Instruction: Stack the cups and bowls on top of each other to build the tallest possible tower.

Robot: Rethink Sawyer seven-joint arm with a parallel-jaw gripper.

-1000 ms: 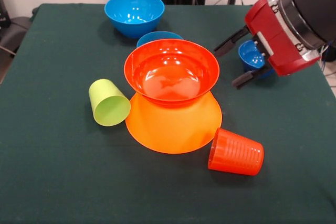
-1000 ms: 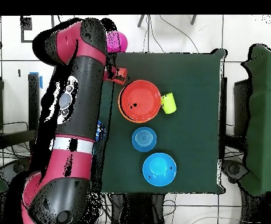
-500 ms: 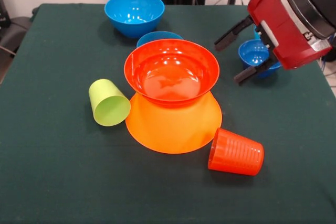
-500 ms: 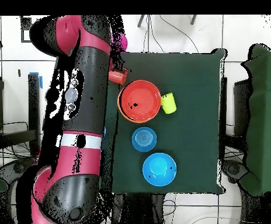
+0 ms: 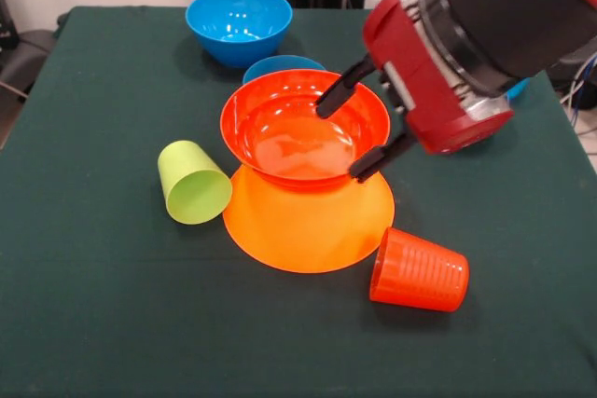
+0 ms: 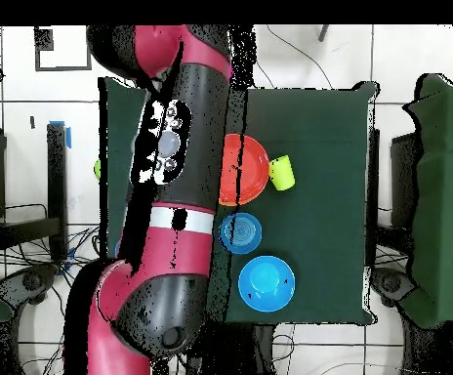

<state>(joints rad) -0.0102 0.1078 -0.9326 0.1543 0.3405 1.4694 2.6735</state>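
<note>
The gripper, fingers spread wide and empty, has swung from beside the small blue bowl to over the red-orange bowl topping the tower, which gains nothing.

Gripper empty, black fingers spread wide, hanging over right side of red-orange bowl; red wrist slanting up-right from it.
</note>
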